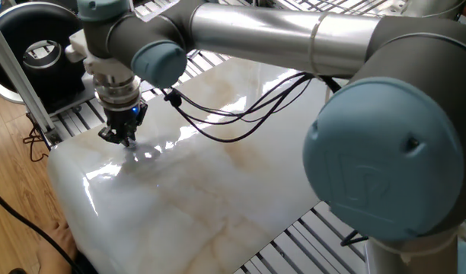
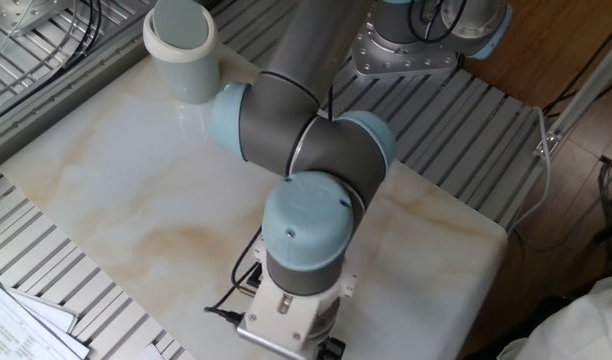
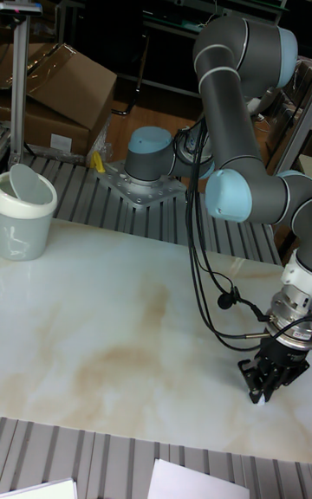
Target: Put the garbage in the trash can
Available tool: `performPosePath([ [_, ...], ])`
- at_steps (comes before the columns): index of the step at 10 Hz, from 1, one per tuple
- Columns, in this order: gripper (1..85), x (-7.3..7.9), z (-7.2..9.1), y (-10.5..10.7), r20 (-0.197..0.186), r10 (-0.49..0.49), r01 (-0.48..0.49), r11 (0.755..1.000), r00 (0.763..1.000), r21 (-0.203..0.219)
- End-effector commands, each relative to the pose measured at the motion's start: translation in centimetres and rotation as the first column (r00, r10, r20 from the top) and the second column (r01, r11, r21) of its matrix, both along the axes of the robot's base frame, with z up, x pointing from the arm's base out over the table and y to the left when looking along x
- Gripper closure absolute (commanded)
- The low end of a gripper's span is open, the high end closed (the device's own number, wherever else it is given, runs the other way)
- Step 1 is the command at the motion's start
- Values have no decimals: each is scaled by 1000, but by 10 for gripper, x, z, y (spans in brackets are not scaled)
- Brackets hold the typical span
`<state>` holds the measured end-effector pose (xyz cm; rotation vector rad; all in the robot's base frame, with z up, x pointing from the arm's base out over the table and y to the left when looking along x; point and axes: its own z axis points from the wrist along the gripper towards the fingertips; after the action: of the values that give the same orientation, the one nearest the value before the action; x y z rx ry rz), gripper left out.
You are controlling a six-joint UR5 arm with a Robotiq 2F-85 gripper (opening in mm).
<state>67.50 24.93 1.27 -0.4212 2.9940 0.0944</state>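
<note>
Garbage, a tiny greyish-white crumpled paper wad (image 1: 131,143), sat pinched between the nearly closed fingers (image 1: 126,140) at the marble desk's (image 1: 218,175) corner; the plain white cylindrical trash can (image 2: 183,48) stood at the opposite corner.

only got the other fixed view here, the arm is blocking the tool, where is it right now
Observer: The tool is down at the marble tabletop, near the corner by the round black device.
Operator: is it holding a wad
Observer: It looks so. Its fingers sit close together at the surface, and a small white wad shows at their tips.
Operator: and the trash can from there
Observer: The tall fixed view shows the trash can at the opposite end of the tabletop.
</note>
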Motion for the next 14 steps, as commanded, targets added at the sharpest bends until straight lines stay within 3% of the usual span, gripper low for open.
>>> performPosePath([
  [1,843,-27,34,-25,-46,33,-33,999,998,9],
  [2,843,-38,44,-37,-44,37,-37,999,998,-8],
  [3,843,-48,51,-39,-42,26,-26,1000,999,5],
  [5,840,-29,53,-37,29,-34,34,999,999,20],
  [6,840,-23,53,-47,50,-92,93,996,995,-9],
  [7,840,-19,53,-62,67,-110,114,991,992,-66],
  [8,840,-25,52,-82,59,-83,88,992,995,-94],
  [9,840,-38,55,-109,43,-29,33,995,999,-93],
  [11,840,-80,72,-168,0,60,-59,992,998,-113],
  [12,840,-95,78,-185,-7,82,-83,990,997,-114],
  [14,840,-96,80,-173,7,53,-53,998,999,-46],
])
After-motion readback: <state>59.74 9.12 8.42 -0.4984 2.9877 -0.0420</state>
